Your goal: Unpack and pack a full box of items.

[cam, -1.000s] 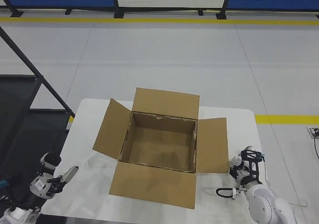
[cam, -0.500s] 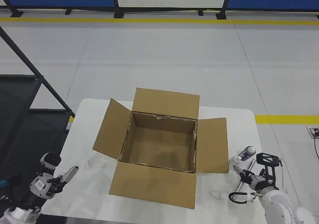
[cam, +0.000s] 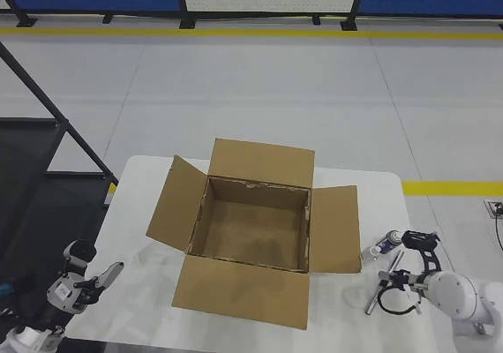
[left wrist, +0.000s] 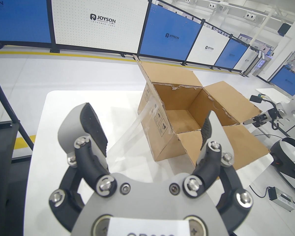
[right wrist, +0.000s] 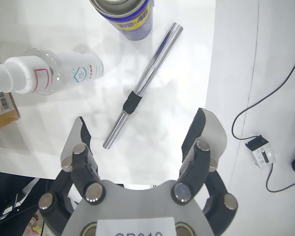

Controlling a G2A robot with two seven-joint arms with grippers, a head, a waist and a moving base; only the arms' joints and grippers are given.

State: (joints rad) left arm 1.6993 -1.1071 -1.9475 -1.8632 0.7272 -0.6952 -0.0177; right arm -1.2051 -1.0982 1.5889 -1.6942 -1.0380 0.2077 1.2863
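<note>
Corrugated cardboard box (cam: 243,291) stands mid-table on the white table (cam: 141,190), all four flaps folded outward, torn fibre edges along the rim, and the plain brown floor visible inside. A strip of clear tape (left wrist: 137,121) hangs loose from the box wall facing the left arm. Left gripper (left wrist: 148,110) sits off the table's near left corner, well apart from the box; its fingers, which have ribbed black pads, are spread wide and hold nothing. Three items are grouped on the table just beside the box's right flap. The first is a blue aerosol can (right wrist: 127,8), cylindrical, with a metal shoulder and a white nozzle. The second is a clear plastic spray bottle (right wrist: 64,71) with a white cap, nearest the flap edge. The third is a polished metal rod (right wrist: 157,57), slender and lying flat, with a black band partway along it (the narrower section runs from that band toward the gripper). Right gripper (right wrist: 140,116) hangs above the table's right edge near the rod's narrow end, fingers apart and gripping nothing. The can and bottle are set apart from one another, and the rod lies between them and the table edge.
</note>
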